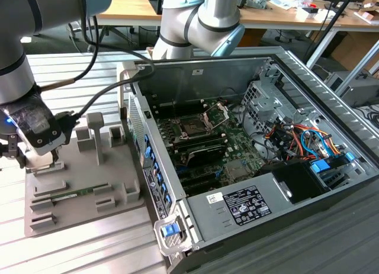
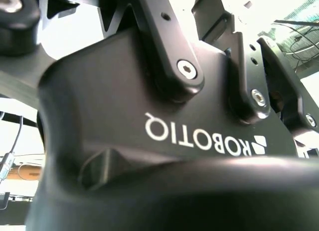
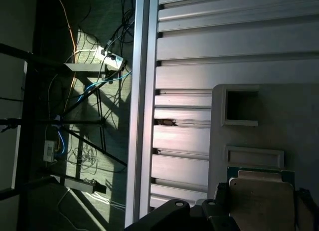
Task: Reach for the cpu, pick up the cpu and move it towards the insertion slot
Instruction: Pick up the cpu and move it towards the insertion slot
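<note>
The arm bends low at the exterior view's left, gripper (image 1: 34,158) down on the grey tray (image 1: 83,209). The cpu (image 3: 261,198) lies right at it; I cannot tell whether it is gripped

End effector (image 1: 37,158) low over grey tray (image 1: 77,209), at tray's end on exterior view's left. Green memory stick (image 1: 71,194) lies in tray. Computer case (image 1: 237,203) open beside tray; socket (image 1: 193,127) bracket (image 1: 217,111) raised.
</note>
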Robot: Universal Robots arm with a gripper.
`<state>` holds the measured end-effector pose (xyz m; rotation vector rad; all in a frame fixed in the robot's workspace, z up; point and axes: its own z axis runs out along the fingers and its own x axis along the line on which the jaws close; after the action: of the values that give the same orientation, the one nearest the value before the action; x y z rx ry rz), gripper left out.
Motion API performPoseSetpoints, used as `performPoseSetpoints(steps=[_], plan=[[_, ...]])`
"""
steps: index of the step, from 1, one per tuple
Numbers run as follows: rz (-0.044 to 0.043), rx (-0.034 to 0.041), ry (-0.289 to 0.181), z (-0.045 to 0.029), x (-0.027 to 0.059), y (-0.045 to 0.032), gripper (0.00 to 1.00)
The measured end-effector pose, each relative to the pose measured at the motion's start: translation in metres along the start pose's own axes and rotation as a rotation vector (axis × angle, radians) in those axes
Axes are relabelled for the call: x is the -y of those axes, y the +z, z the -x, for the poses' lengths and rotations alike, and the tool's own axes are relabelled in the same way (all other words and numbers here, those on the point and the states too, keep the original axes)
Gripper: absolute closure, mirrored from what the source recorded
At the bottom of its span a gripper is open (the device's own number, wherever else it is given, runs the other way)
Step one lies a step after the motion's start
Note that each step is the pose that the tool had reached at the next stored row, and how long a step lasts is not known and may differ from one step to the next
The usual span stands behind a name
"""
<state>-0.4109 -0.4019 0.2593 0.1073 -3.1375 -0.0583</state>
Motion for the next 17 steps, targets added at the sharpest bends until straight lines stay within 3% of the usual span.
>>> performPoseSetpoints(steps=[17], plan=[[0.0000, 0.0000, 0.000, 0.0000, -0.0004, -0.0114, 0.45]])
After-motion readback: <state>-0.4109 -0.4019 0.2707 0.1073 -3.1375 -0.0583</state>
